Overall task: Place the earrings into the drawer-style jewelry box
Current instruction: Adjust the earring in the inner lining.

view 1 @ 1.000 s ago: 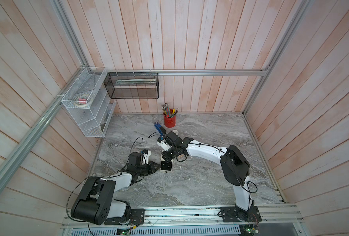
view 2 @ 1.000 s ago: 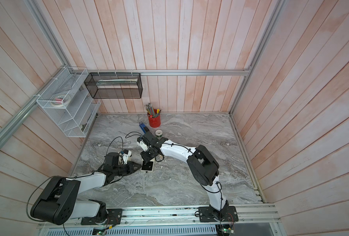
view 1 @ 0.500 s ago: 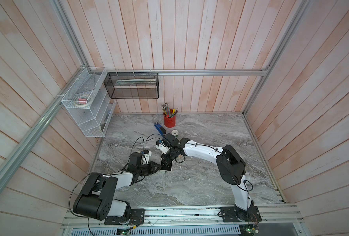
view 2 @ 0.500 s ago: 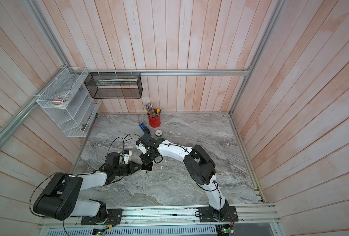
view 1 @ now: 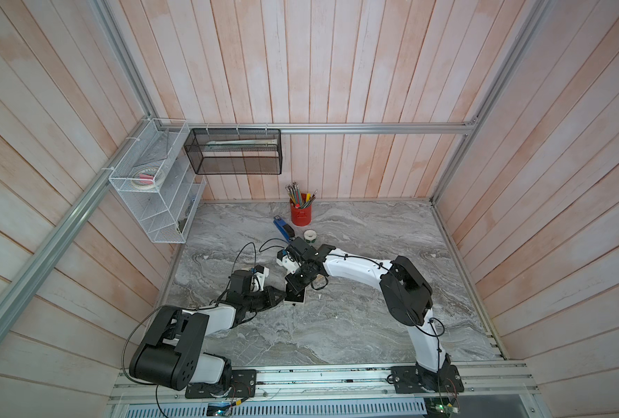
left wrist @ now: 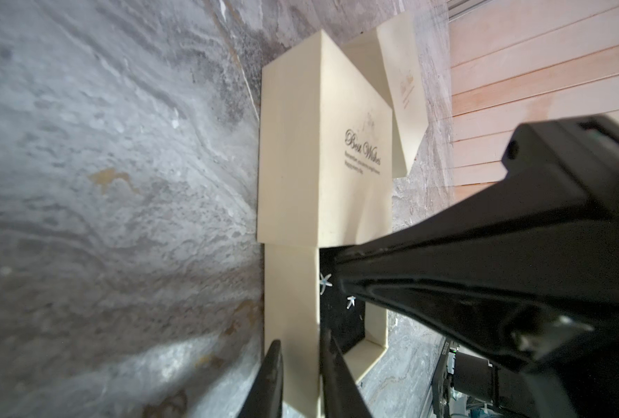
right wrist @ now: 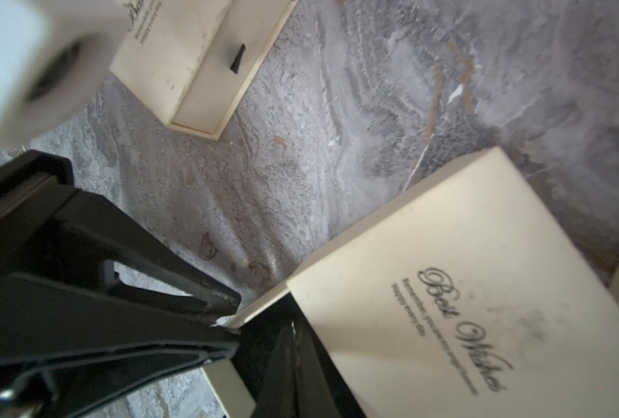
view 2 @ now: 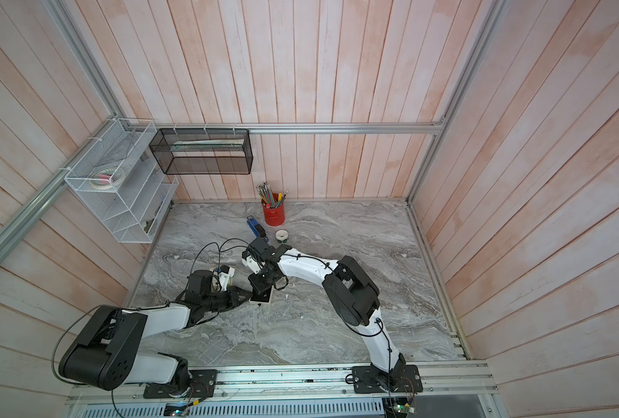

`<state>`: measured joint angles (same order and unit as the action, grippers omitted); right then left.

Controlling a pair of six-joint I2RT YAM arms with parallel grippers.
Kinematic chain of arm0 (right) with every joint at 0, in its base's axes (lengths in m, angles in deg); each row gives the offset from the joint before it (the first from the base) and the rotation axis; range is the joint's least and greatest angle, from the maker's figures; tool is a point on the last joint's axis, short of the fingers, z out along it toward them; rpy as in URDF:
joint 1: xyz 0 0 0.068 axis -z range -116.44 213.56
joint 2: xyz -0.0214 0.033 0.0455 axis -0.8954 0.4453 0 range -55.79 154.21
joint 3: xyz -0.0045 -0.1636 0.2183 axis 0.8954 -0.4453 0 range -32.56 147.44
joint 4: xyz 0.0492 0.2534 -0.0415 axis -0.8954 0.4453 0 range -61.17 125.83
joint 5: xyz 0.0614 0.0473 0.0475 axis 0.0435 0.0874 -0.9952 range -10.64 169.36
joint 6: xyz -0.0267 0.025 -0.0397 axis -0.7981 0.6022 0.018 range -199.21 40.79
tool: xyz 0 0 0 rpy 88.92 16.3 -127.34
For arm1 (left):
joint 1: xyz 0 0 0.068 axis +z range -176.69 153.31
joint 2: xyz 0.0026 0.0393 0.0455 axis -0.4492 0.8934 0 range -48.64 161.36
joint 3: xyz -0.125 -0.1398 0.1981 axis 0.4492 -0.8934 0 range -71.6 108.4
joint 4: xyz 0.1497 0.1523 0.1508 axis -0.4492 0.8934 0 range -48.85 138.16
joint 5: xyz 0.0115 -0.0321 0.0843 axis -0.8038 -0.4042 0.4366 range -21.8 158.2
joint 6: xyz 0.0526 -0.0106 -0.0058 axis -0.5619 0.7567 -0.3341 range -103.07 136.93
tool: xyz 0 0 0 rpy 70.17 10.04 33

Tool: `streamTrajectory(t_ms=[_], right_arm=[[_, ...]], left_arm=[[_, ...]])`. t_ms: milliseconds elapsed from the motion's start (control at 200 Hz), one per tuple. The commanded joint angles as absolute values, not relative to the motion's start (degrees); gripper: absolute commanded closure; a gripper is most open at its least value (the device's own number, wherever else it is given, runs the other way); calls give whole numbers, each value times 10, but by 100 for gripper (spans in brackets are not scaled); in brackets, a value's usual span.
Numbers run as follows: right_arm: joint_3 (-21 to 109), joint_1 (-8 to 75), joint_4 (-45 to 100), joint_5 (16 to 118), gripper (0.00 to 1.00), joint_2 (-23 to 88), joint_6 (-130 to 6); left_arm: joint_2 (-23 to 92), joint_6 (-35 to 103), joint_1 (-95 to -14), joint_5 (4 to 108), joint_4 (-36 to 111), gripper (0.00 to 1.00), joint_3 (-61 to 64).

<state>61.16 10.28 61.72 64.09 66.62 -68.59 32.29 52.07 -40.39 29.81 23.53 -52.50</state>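
The cream drawer-style jewelry box [left wrist: 322, 144] marked "Best Wishes" lies on the marble table, its black-lined drawer [left wrist: 340, 325] pulled out. My left gripper [left wrist: 300, 347] is shut on the drawer's side wall [left wrist: 293, 307]. In both top views it [view 1: 280, 296] [view 2: 248, 295] meets the drawer [view 1: 298, 297] [view 2: 263, 298] from the left. My right gripper [right wrist: 293, 328] is shut, its tips down inside the drawer with a silver glint of an earring between them. Small silver star earrings [left wrist: 324, 283] show beside its tip over the black lining.
A second cream box [right wrist: 192, 54] [left wrist: 403, 90] lies close behind the first. Farther back stand a red pencil cup [view 1: 300, 214], a blue stapler [view 1: 282, 228] and a tape roll [view 1: 309, 236]. Wire shelves [view 1: 156, 184] hang on the left wall.
The right arm's elbow has shifted slightly left while its gripper stays over the drawer. The left gripper has kept its hold and place.
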Motion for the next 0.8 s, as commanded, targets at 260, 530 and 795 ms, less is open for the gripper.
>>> streamTrajectory(t_ms=[260, 530, 795], right_arm=[[620, 99, 633, 637, 100, 691, -693], [623, 98, 636, 640, 100, 687, -695], [583, 102, 555, 692, 95, 604, -686]], left_arm=[[331, 519, -407, 294, 221, 78, -523], [330, 519, -406, 294, 221, 78, -521], [273, 511, -405, 341, 267, 66, -501]])
